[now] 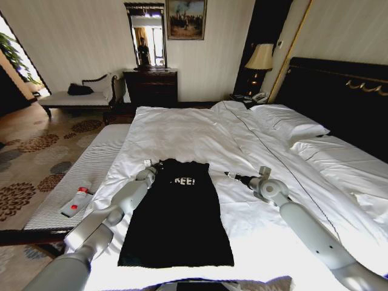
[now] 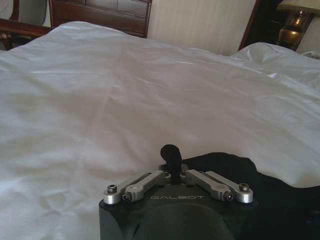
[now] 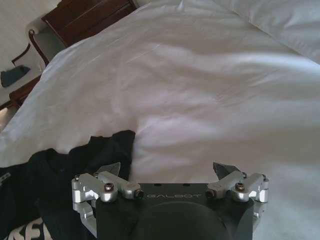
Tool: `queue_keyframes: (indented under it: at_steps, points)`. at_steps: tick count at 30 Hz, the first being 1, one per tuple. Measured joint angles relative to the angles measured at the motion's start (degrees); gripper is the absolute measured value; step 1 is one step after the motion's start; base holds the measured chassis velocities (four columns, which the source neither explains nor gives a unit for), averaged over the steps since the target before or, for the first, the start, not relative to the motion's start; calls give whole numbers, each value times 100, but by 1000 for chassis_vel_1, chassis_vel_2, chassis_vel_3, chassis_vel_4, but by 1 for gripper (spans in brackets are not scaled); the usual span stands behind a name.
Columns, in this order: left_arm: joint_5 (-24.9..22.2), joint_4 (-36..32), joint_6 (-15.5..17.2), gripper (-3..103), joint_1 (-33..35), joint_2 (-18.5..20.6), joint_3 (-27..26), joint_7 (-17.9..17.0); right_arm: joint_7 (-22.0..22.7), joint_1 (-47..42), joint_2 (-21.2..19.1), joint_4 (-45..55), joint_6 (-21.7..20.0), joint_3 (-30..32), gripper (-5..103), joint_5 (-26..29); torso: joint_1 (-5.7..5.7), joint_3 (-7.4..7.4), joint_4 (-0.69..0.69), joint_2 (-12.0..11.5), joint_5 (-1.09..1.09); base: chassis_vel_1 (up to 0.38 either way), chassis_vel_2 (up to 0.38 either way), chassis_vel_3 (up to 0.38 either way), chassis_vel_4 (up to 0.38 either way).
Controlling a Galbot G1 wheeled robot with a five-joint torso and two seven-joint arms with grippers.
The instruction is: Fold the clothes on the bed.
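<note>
The left gripper (image 1: 156, 165) rests at the top left corner of the black short-sleeved T-shirt with white lettering (image 1: 179, 218), its dark fingers drawn together in the left wrist view (image 2: 171, 156) with the linkage bars splayed flat; they seem pinched on the cloth at the shoulder, though the fabric between them is hard to make out. The right gripper (image 1: 228, 175) hovers just beside the shirt's top right corner, over white bedding, and in the right wrist view (image 3: 170, 172) its fingers stand wide apart with nothing between them, the black fabric (image 3: 75, 165) lying off to one side. The shirt lies near the foot end of the large double bed with white sheets and a dark headboard (image 1: 200, 130), its chest lettering partly covered. Its outline reads as a long narrow rectangle with no sleeves sticking out, so I judge that the sides have already been turned in and the lengthwise fold is done. What looks left is the crosswise fold, bringing the collar end down toward the hem or the other way, and then a tidy flattening. With one corner apparently held and the other not yet taken, that last fold has not begun.
</note>
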Motion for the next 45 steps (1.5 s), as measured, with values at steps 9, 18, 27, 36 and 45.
queue_keyframes:
  at_steps: [9,18,27,36,45]
  points:
    - [-62,-249,14,1,131,179,-27,-155,-187,892,654,-1055,-1,-343,100,-26,1,0,2,0,-2,0,0,0,0]
    - [-121,-470,15,1,241,313,-33,-224,-384,1269,1161,-1814,29,-662,100,-304,0,0,1,0,-1,0,0,0,0]
    - [-160,-552,15,1,258,320,-13,-260,-612,1613,1624,-2373,174,-895,100,-443,1,0,3,0,-1,0,0,0,0]
    - [-162,-554,15,1,281,308,2,-251,-755,1876,1934,-2929,264,-1019,100,-574,0,0,3,1,-1,0,0,0,0]
    - [-195,-560,15,1,313,291,-2,-233,-1003,2266,2257,-3731,355,-961,100,-754,0,0,2,1,-1,0,0,0,0]
